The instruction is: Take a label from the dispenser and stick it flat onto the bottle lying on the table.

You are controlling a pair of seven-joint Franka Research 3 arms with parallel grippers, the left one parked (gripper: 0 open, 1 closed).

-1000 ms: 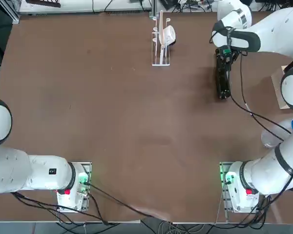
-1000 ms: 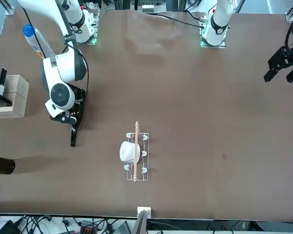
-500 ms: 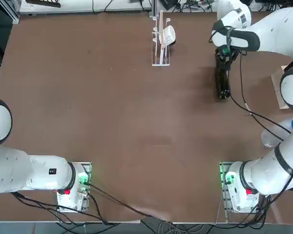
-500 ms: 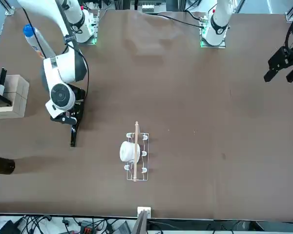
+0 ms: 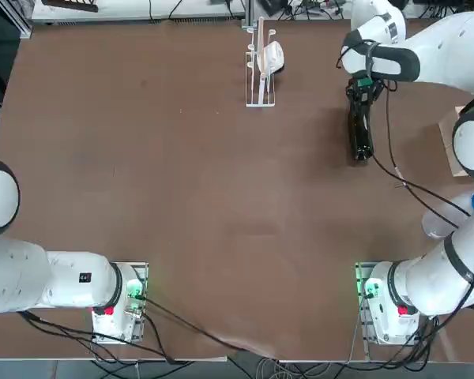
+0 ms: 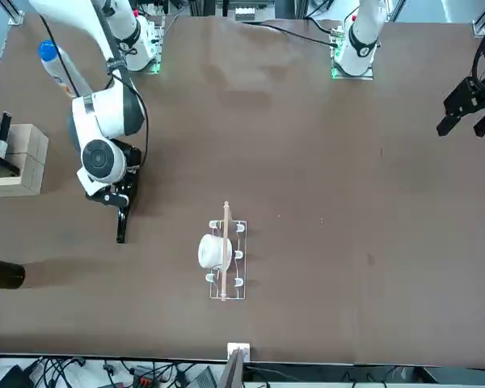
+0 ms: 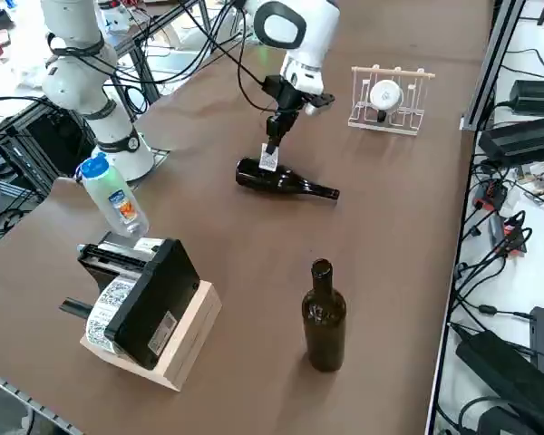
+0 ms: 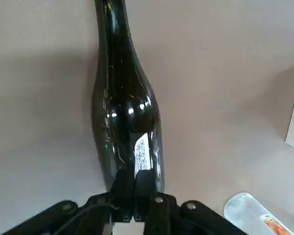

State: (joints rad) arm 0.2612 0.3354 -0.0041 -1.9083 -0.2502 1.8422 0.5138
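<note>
Jaws pinch label (image 7: 268, 159) above flat-lying bottle (image 7: 276, 179).

A brown table (image 5: 182, 197) is carrying everything. The dark bottle (image 7: 281, 178) is lying on its side at the far right, the dispenser (image 5: 261, 63) is standing at the far middle, and a second bottle (image 7: 324, 316), a plastic bottle (image 7: 113, 197) and a printer (image 7: 145, 304) are sitting along the right edge.
</note>
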